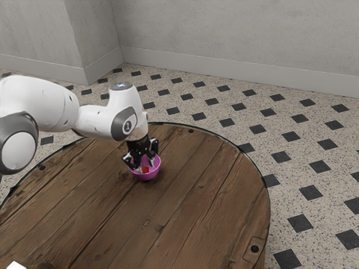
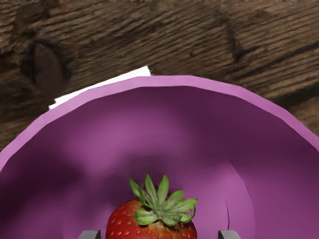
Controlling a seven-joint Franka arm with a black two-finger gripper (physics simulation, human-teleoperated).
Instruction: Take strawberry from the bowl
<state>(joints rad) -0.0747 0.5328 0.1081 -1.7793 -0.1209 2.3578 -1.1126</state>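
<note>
My gripper (image 1: 144,163) is lowered over the pink-purple bowl (image 1: 147,176), its two fingers spread apart within the rim. Inside the bowl, the red strawberry (image 1: 145,169) shows low between them. Seen from the hand, the strawberry (image 2: 149,224) has green leaves and lies in the bottom of the bowl (image 2: 164,117). The tips of my open gripper (image 2: 159,234) stand on opposite sides of the fruit, with a gap on each side. The lower part of the strawberry is cut off by the wrist view's edge.
The bowl stands on a round wooden table (image 1: 196,190) with a dark metal edge. A flat white item (image 2: 107,85) pokes out from beside the bowl's rim. Another white object (image 1: 15,265) lies at the exterior view's lower left corner.
</note>
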